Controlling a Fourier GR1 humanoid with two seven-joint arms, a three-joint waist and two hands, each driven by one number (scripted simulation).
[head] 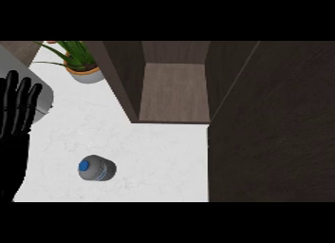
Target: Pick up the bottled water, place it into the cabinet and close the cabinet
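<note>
bottled water (97,168) stands upright on the white counter (162,152), blue cap up, with bare marble on every side. cabinet (174,90) sits beyond it, open toward the counter, its wooden shelf in view; its dark door (278,123) runs along the counter's right edge. left hand (9,128) rests at the left edge, fingers straight and spread, holding nothing. potted plant (79,61) stands far left by the cabinet wall. a grey appliance (40,90) lies behind the hand.
</note>
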